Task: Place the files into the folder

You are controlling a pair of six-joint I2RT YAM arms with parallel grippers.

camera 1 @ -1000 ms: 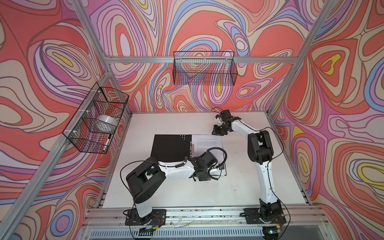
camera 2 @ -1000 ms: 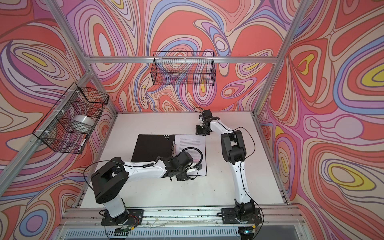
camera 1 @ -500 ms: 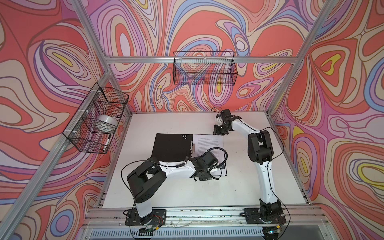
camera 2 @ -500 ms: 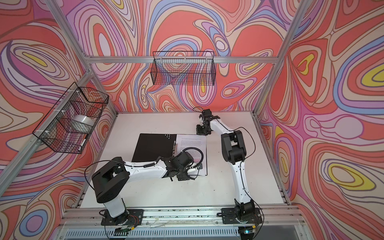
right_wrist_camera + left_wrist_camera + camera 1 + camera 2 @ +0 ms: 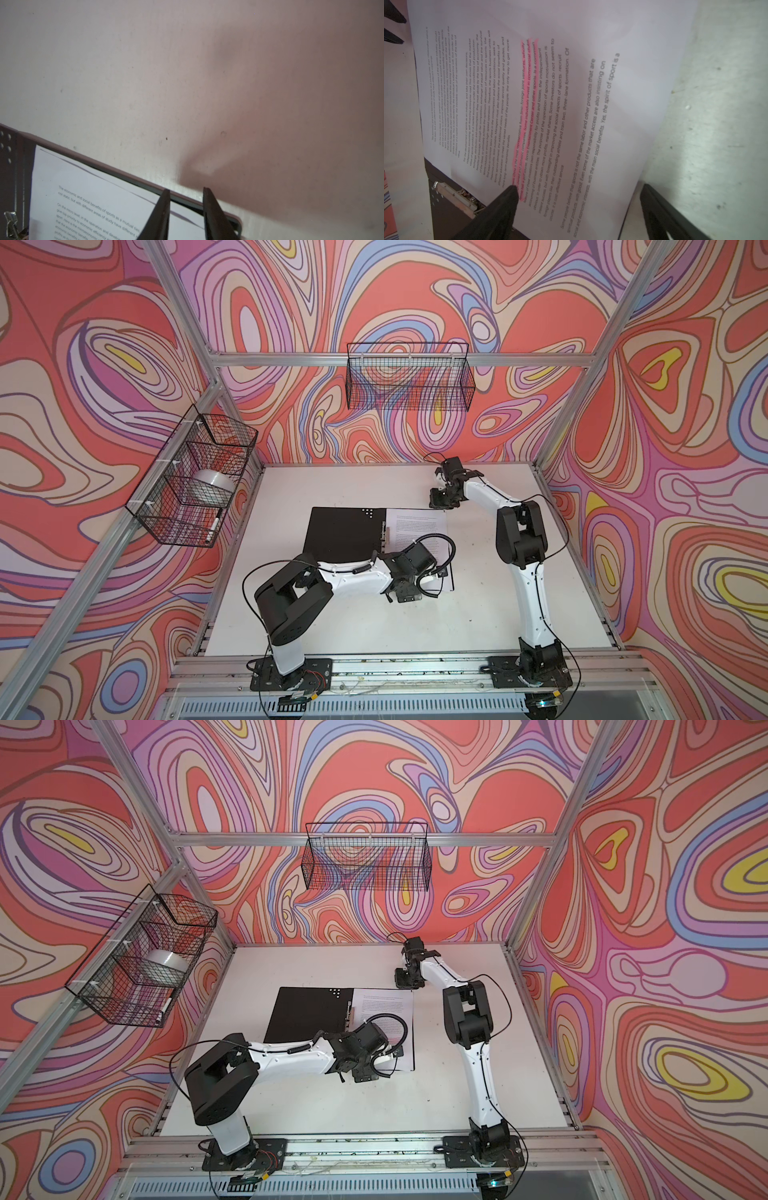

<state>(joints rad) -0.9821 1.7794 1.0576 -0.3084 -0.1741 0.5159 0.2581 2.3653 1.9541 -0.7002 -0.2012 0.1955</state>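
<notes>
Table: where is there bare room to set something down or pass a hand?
Free: the back strip of the table beyond the folder; the front band between the left arm and the rail; the lane between the files and the right arm. Crowded: the files' near edge under the left gripper, their far corner at the right gripper.

Both top views: bright, even, diffuse light, no glare; worktop (image 5: 478,614) near white, only faint soft shadows under the arms (image 5: 357,576); sharp throughout, patterned walls (image 5: 665,928) stretched toward the corners by the wide lens. Left wrist view: well lit, paper sheets (image 5: 571,93) in focus mid-frame, small print at upper left soft, left fingers (image 5: 500,209) dark and blurred at the bottom edge. Right wrist view: dimmer, pinkish cast, broad soft shadow over the right half of the worktop, right fingers (image 5: 161,216) dark, slightly soft.
</notes>
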